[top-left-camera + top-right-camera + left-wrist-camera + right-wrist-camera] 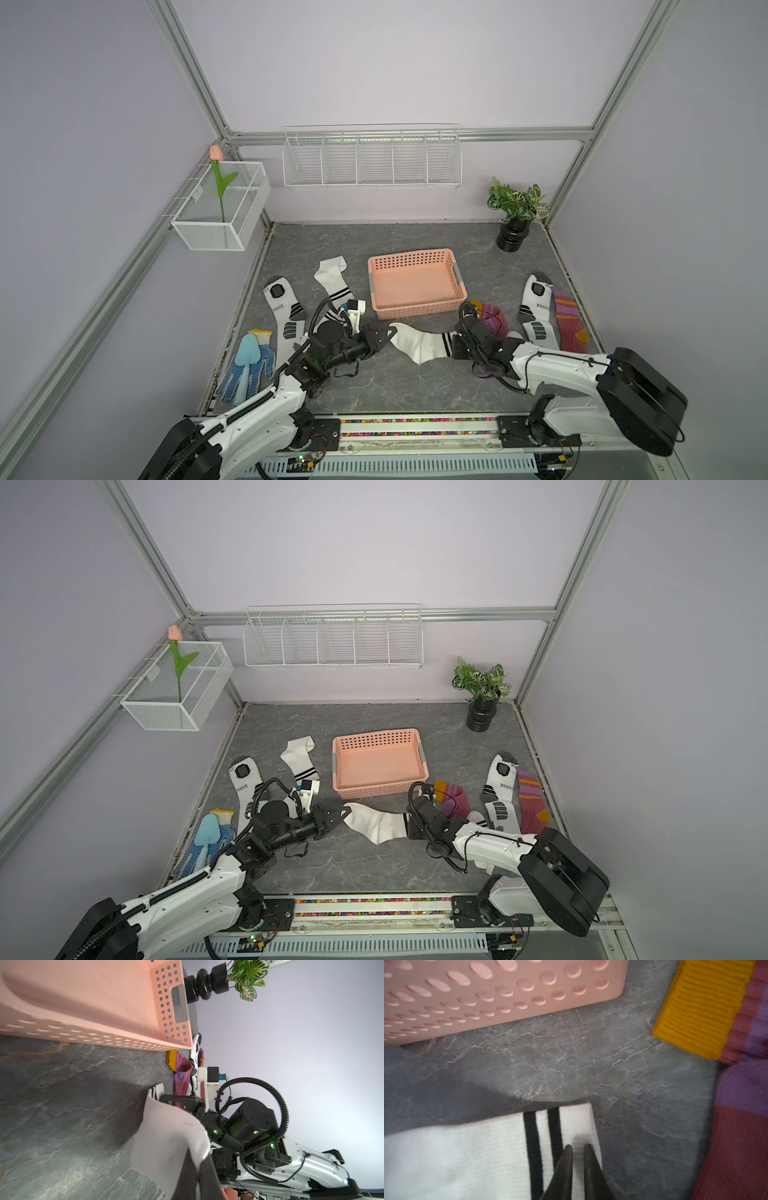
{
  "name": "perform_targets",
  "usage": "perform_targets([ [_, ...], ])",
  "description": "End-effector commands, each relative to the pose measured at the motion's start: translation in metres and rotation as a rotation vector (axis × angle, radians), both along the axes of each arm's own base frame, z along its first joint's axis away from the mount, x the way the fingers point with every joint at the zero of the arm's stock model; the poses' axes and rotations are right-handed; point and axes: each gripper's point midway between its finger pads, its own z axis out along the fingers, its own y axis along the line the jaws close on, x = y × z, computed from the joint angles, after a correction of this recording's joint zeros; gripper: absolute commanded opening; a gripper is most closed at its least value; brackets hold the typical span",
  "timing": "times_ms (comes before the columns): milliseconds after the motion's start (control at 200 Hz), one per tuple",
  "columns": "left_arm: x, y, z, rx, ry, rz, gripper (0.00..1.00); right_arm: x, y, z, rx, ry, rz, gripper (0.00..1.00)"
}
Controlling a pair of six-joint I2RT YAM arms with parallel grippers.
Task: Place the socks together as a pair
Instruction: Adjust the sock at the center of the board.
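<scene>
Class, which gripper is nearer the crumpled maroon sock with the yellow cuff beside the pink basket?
Right. The right gripper pinches the cuff of the white black-striped sock, right beside the maroon sock; the left gripper grips that white sock's toe, at its far end.

no writing, brand, number or sign can be read in any view. the white sport sock [284,307] carries only a dotted black patch and small chevron marks, no letters, and the second sport sock [536,305] shows the same. a small pale tag [200,192] on the white mesh box [216,237] is too small to read. the white striped sock [467,1153] has two plain black bands.
</scene>
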Motion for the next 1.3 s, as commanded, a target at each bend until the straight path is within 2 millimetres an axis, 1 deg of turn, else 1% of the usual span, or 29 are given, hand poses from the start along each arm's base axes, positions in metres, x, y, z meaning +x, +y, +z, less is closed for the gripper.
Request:
perform_targets([
  [0,0.000,-0.002,0.045,-0.189,-0.051,-0.003,0.01,-0.015,-0.005,-0.018,-0.011,0.076,0.016,0.16],
  [105,-0.002,-0.002,0.061,-0.260,-0.071,-0.004,0.01,-0.016,0.003,-0.017,0.025,0.075,0.043,0.16],
  [230,-0.004,-0.001,0.072,-0.299,-0.090,-0.003,0.01,-0.017,0.012,-0.015,0.068,0.075,0.073,0.16],
  [285,-0.004,0.001,0.083,-0.341,-0.111,0.007,0.01,-0.017,0.012,-0.015,0.070,0.077,0.073,0.17],
  [290,-0.005,0.001,0.075,-0.332,-0.098,0.009,0.01,-0.017,0.012,-0.015,0.070,0.077,0.073,0.17],
  [300,-0.006,0.002,0.071,-0.329,-0.092,0.012,0.01,-0.017,0.012,-0.016,0.068,0.078,0.072,0.16],
  [355,-0.009,-0.002,0.070,-0.312,-0.096,-0.013,0.01,-0.017,0.010,-0.017,0.061,0.081,0.066,0.16],
  [385,-0.010,-0.004,0.059,-0.268,-0.077,-0.022,0.01,-0.018,0.008,-0.018,0.054,0.084,0.061,0.16],
  [395,-0.008,-0.006,0.069,-0.273,-0.095,-0.024,0.01,-0.017,0.008,-0.017,0.053,0.081,0.059,0.16],
  [415,-0.007,-0.007,0.066,-0.249,-0.091,-0.022,0.01,-0.018,0.006,-0.018,0.045,0.084,0.055,0.16],
  [465,-0.007,-0.007,0.048,-0.160,-0.066,-0.018,0.01,-0.018,0.002,-0.019,0.029,0.083,0.044,0.16],
  [550,-0.007,-0.001,0.019,-0.030,-0.043,0.001,0.02,-0.018,-0.006,-0.019,-0.010,0.080,0.022,0.16],
  [690,-0.014,0.007,-0.014,0.076,-0.008,-0.002,0.10,-0.018,-0.015,-0.019,-0.043,0.069,0.002,0.17],
  [790,-0.019,0.011,-0.041,0.174,0.033,-0.024,0.11,-0.017,-0.018,-0.016,-0.051,0.060,-0.003,0.17],
  [820,-0.020,0.015,-0.050,0.205,0.060,-0.020,0.12,-0.016,-0.018,-0.016,-0.054,0.058,-0.003,0.17],
  [845,-0.020,0.018,-0.057,0.242,0.051,-0.025,0.12,-0.016,-0.019,-0.014,-0.057,0.055,-0.004,0.17],
  [885,-0.019,0.023,-0.064,0.270,0.062,-0.021,0.14,-0.016,-0.019,-0.013,-0.060,0.050,-0.002,0.17],
  [920,-0.016,0.029,-0.070,0.302,0.071,-0.011,0.21,-0.015,-0.020,-0.012,-0.061,0.047,0.000,0.17],
  [950,-0.014,0.036,-0.076,0.339,0.077,0.003,0.33,-0.015,-0.020,-0.012,-0.061,0.046,0.001,0.18],
  [975,-0.011,0.042,-0.079,0.375,0.076,0.019,0.41,-0.015,-0.020,-0.011,-0.062,0.043,0.003,0.18],
  [1020,-0.007,0.053,-0.084,0.445,0.071,0.048,0.46,-0.015,-0.020,-0.010,-0.063,0.042,0.009,0.18],
  [1045,-0.006,0.057,-0.086,0.479,0.062,0.058,0.51,-0.015,-0.020,-0.009,-0.063,0.042,0.009,0.18],
  [1060,-0.006,0.060,-0.086,0.497,0.059,0.062,0.55,-0.016,-0.020,-0.009,-0.064,0.043,0.010,0.18],
  [1080,-0.004,0.064,-0.088,0.525,0.054,0.076,0.64,-0.016,-0.020,-0.009,-0.064,0.042,0.014,0.18],
  [1105,-0.002,0.070,-0.089,0.562,0.051,0.100,0.71,-0.016,-0.020,-0.009,-0.063,0.041,0.014,0.18],
  [1145,0.001,0.078,-0.090,0.600,0.051,0.129,0.74,-0.016,-0.019,-0.007,-0.060,0.039,0.018,0.18],
  [1295,0.014,0.102,-0.090,0.688,0.063,0.268,0.75,-0.014,-0.016,0.002,-0.051,0.021,0.039,0.18],
])
